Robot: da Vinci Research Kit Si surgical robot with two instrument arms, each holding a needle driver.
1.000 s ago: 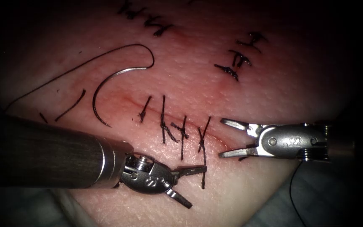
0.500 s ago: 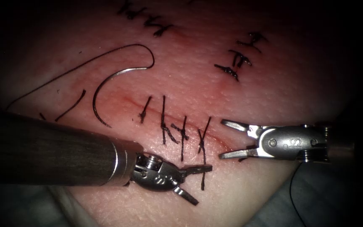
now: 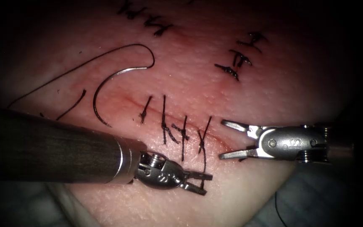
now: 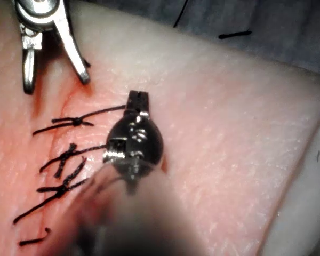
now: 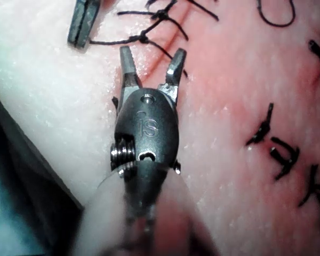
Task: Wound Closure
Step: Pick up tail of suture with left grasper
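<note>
The needle lies loose on the tissue, far left of the stitches, held by neither tool and not driven in as far as the endoscope view shows. Its thread loops off its far end and trails away to the left. Lying free there, it could be knocked or dragged if the thick shaft just near it brushes it or snags the thread.

The left tool sits at the near end of the rightmost stitch. Its jaws stand only slightly apart, and the stitch's loose tail runs down to them. Whether they actually pinch it I cannot tell. If they have only a poor hold on so short an end, it would likely slip out; a hard tug could instead strain the knot or cut into the soft edge of the cut.

The right tool hovers at the right end of the cut, jaws wide open and empty, one tip close over the tissue. Dipping lower could scrape the surface or catch the nearby stitch.
</note>
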